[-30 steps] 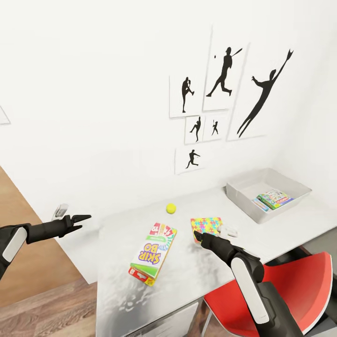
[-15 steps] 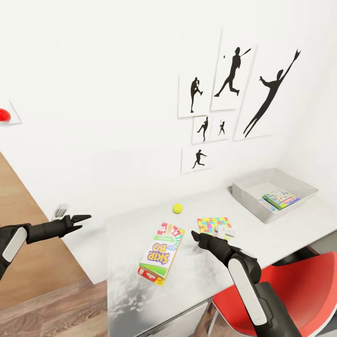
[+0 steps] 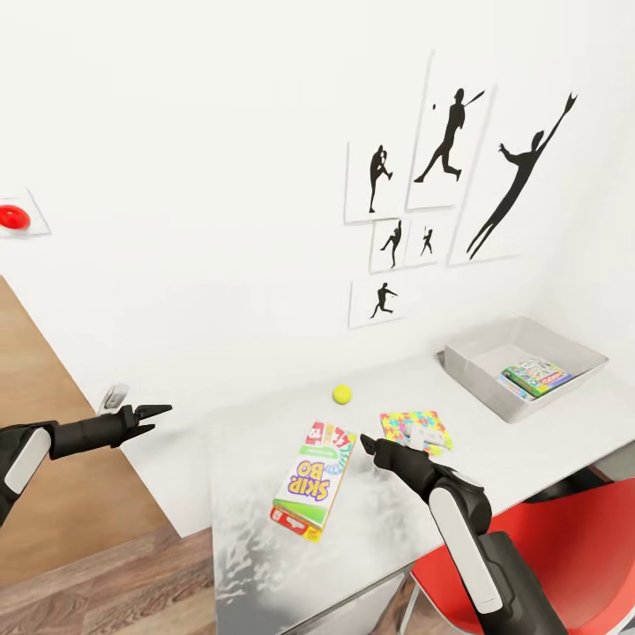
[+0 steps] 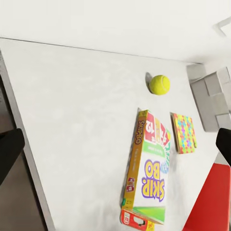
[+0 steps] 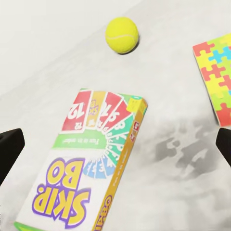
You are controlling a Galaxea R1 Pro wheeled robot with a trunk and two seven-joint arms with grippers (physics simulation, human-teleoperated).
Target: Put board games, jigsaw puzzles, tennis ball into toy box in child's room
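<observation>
A Skip-Bo board game [image 3: 313, 481] lies flat on the white table [image 3: 256, 441]; it also shows in both wrist views [image 4: 149, 173] [image 5: 91, 163]. The tennis ball [image 3: 342, 393] rests behind it. A jigsaw puzzle [image 3: 414, 425] lies to its right. My right gripper [image 3: 366, 444] hovers open between the game and the puzzle, well above the tabletop [image 5: 115, 144]. At the table's far right, the grey toy box [image 3: 476, 384] holds another board game [image 3: 534, 377]. My left gripper [image 3: 152, 414] hangs open off the table's left end.
A red chair [image 3: 556, 547] stands at the table's front right, under my right arm. A red wall button [image 3: 11, 216] is at the far left. Silhouette pictures [image 3: 450, 176] hang above the table. Wood floor [image 3: 88, 591] lies to the left.
The camera has panned left, so the whole scene sits further right. My right gripper has moved off the puzzle's left edge toward the Skip-Bo box. The left arm keeps its pose.
</observation>
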